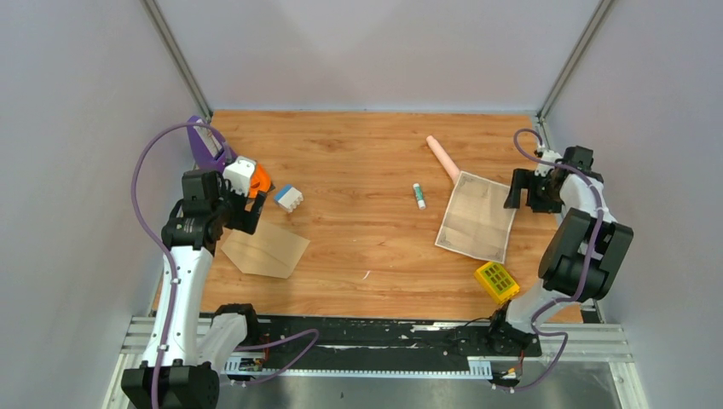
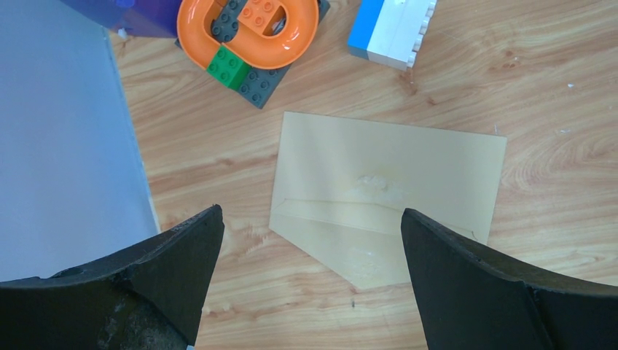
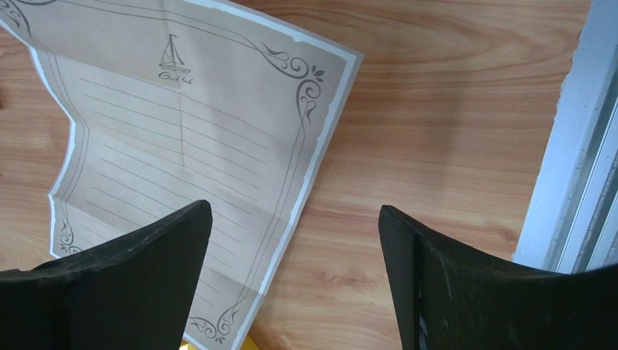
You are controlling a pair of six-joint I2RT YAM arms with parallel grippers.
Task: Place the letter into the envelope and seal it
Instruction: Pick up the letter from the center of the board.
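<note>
Wooden tabletop (image 1: 367, 153) holds the creased grey-beige paper letter (image 1: 476, 217) flat at right, well apart from the tan kraft envelope (image 1: 264, 249) at left; left gripper (image 2: 310, 219) and right gripper (image 3: 295, 208) both gape empty, and I fear the right's fingers crumpling that thin edge.

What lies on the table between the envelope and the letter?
In the top view, mostly bare table between the envelope and the letter; only a small white tube with a green end lies there, nearer the letter.
</note>
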